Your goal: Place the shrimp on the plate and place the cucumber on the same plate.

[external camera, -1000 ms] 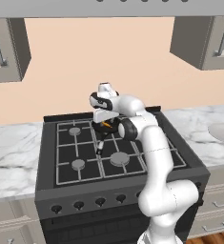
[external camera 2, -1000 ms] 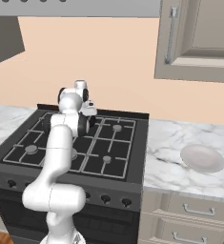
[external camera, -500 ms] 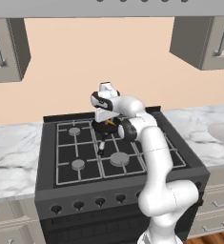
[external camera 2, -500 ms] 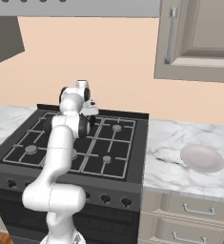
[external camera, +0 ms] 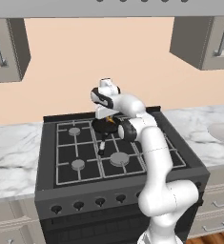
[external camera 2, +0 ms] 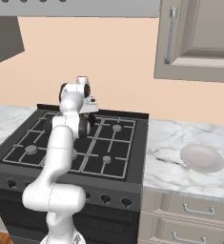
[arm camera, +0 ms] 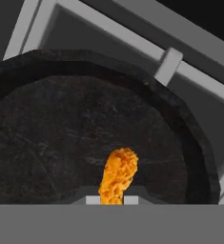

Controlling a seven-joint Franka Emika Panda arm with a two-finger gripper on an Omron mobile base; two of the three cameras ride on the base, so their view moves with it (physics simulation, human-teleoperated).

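The shrimp (arm camera: 118, 175), a small curved orange piece, is held just off the floor of a black frying pan (arm camera: 61, 128) and stands right between my gripper's (arm camera: 111, 200) tips, which are shut on it. From the base views the gripper (external camera: 107, 118) reaches down into the pan (external camera: 105, 126) on the stove's back burner. The plate (external camera 2: 202, 157), round and pale grey-white, sits far to the right on the marble counter, also seen as the plate (external camera: 223, 131) at the picture's right edge. The cucumber is out of view.
The pan's handle (external camera: 102, 144) points toward the stove front. A black gas stove (external camera 2: 108, 147) with grey grates lies under the arm. Marble counter (external camera 2: 170, 157) runs on both sides, with wall cabinets (external camera 2: 199, 38) above the plate.
The jaws have closed from wide open onto the shrimp in the pan. The arm has hardly moved.
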